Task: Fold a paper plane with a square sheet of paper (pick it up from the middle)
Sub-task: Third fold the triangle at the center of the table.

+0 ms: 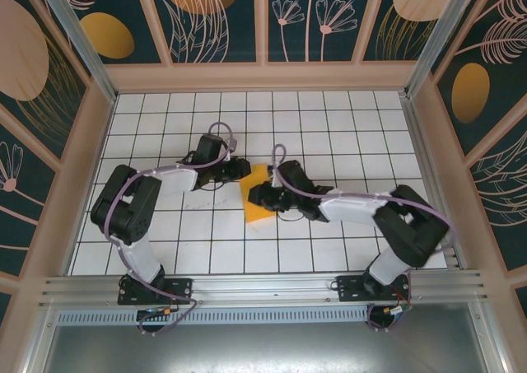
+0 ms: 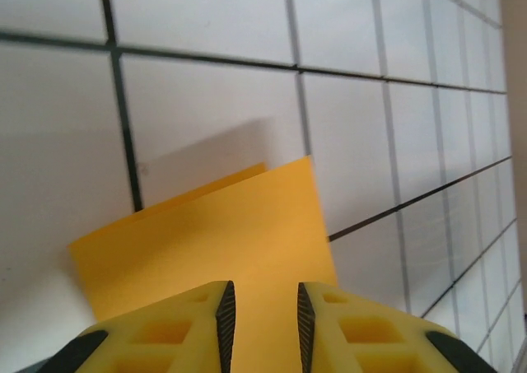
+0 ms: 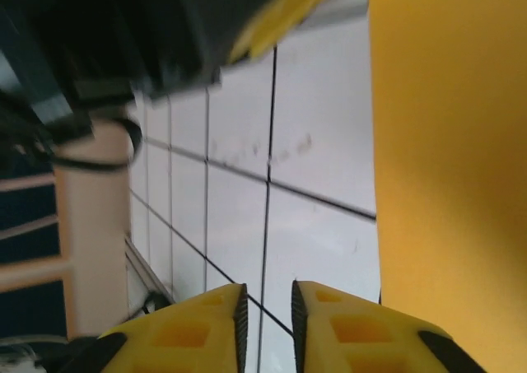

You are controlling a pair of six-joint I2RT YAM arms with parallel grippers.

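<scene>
Orange-yellow and thin, the square sheet of paper lies on the white gridded table midway between the two arms, with a short edge facing away from them. From the left wrist it looks doubled over, a second edge peeking out behind the front layer and casting a shadow on the tile, so part of it probably stands slightly off the surface. The left gripper sits low at the far left part of the sheet with its jaws a narrow gap apart, the paper's face showing through the gap and nothing pinched. The right gripper is likewise slightly parted and empty, over bare tile just beside the sheet's edge. The paper should be almost weightless, limp, and quick to crease or slide on the smooth tiles (a sideways nudge would likely skate it away), so a light pinch on a raised fold or edge looks the safest hold.
</scene>
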